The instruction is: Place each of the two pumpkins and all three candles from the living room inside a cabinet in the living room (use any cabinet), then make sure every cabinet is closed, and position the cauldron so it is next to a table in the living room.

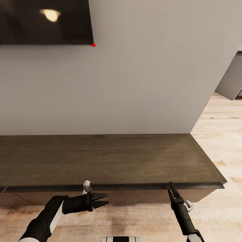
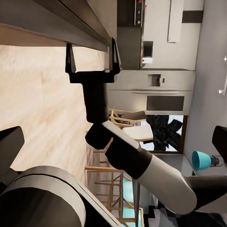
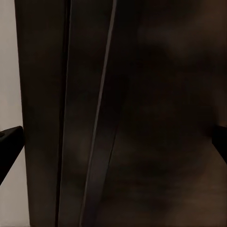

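Note:
The long dark-brown cabinet (image 1: 111,158) runs along the wall, its drawer fronts flush and shut. My right gripper (image 1: 171,187) points up at the cabinet's front top edge near its right end. In the left wrist view the right gripper (image 2: 92,54) is open and empty, its fingertips (image 2: 115,53) just under the cabinet's lip (image 2: 71,28). The right wrist view looks closely at the dark cabinet edge (image 3: 142,118). My left gripper (image 1: 107,198) hovers open and empty in front of the cabinet's face, pointing right. The pumpkins, candles, cauldron and table are out of view.
A black TV (image 1: 45,22) hangs on the wall above the cabinet. Light wood floor (image 1: 222,134) opens to the right past the cabinet's end, toward a grey unit (image 1: 232,80). The left wrist view shows a fridge (image 2: 156,90), wooden chairs (image 2: 125,118) and a teal lamp (image 2: 201,160).

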